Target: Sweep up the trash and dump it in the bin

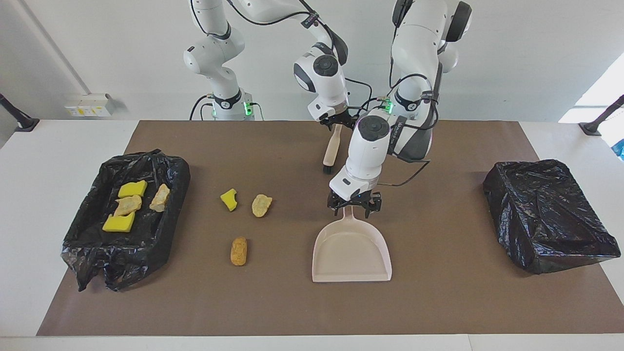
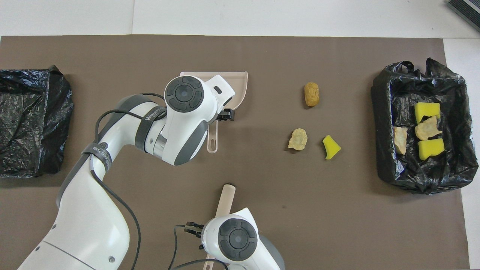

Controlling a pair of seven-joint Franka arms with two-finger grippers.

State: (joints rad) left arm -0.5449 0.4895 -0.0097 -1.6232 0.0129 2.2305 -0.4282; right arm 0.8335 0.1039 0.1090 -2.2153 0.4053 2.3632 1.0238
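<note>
The left gripper (image 1: 355, 208) hangs right over the handle of the dustpan (image 1: 352, 251), where the handle meets the pan, its fingers spread to either side of the handle and not yet pinching it. The step in hand looks like taking hold of the dustpan. To do it well, I would bring the fingers down until the handle sits squarely between them, then press them together low on the handle near the pan, so the pan does not swing when lifted.

The right gripper (image 1: 338, 122) is over the upper end of the brush (image 1: 332, 150), which leans nearer to the robots than the dustpan; whether its fingers pinch the brush I cannot tell.

Three pieces of trash lie loose on the desk beside the dustpan, toward the right arm's end: a yellow sponge chunk (image 1: 228, 199), a tan lump (image 1: 261, 205) and an orange lump (image 1: 238, 251). Four more pieces already sit in the open bin (image 1: 165, 229) lined with a black bag. A second black bag (image 1: 546, 214) lies beside the dustpan, toward the left arm's end
</note>
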